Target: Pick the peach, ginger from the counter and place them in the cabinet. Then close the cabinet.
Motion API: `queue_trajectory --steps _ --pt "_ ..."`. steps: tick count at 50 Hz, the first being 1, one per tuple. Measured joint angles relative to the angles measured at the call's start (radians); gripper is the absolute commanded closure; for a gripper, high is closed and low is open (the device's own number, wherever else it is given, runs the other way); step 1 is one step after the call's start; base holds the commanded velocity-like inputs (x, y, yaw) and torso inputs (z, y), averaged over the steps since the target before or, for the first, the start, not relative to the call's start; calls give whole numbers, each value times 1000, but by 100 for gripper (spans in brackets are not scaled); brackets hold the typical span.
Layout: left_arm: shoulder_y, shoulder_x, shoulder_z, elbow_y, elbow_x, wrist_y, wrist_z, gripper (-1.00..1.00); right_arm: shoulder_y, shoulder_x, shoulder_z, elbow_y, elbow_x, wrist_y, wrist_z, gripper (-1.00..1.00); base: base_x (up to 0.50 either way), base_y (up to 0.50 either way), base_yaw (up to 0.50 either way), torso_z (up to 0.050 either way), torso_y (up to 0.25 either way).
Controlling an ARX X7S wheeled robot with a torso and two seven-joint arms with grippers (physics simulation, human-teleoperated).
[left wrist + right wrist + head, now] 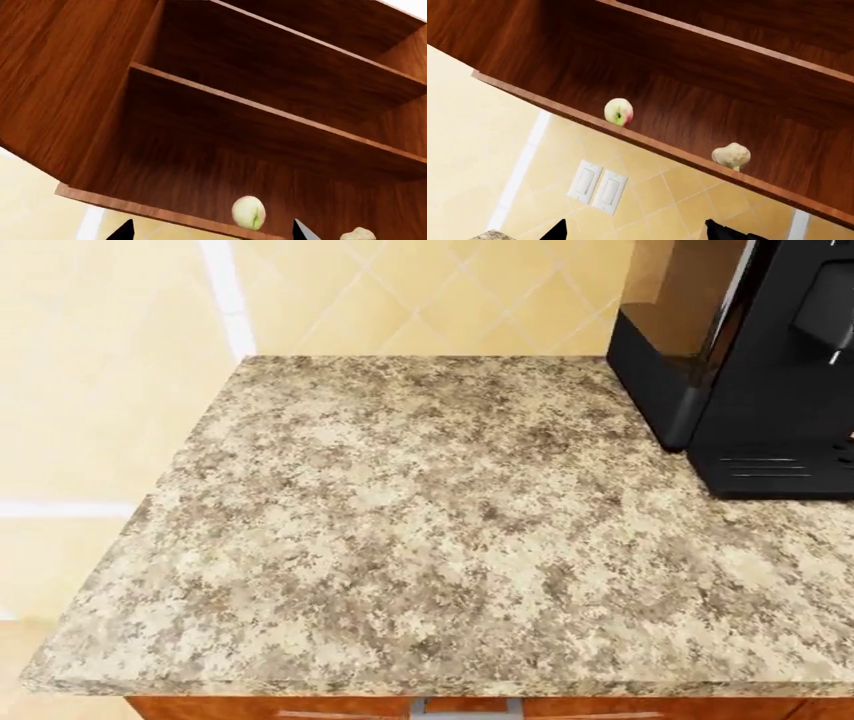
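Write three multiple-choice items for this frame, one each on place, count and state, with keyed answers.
1. Where is the peach?
A. On the cabinet's bottom shelf
B. On the counter
C. In a claw

2. How many wall switch plates show in the right wrist view?
A. One
B. Two
C. Four

3. What state is the cabinet in?
A. Shut
B. Open, shelves exposed
C. Cannot be seen

Answers: 1 A, the peach sits near the shelf's front edge, apart from the ginger. 2 B, two white plates sit side by side on the tiled wall. 3 B, both wrist views look straight onto open shelves, and the counter holds only the black appliance.
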Motion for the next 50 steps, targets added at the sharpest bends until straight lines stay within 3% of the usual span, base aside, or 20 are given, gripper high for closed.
queue_trajectory --steps 10,16,26,50 --pt "116 -49 -52 69 5 54 4 -100 0 12 -15 -42 -10 -41 0 -100 207 500 0 0 0" --pt "150 -65 -67 88 9 67 6 -100 -1 10 -21 -56 -13 -64 0 -100 18 0 0 0 0" --pt "173 -81 -83 105 9 76 10 -100 0 3 -28 -66 -18 -86 0 -100 481 101 0 0 0" --pt "192 -90 -96 114 10 79 13 -100 0 -4 -35 -76 -24 -126 0 -100 0 0 0 0 0"
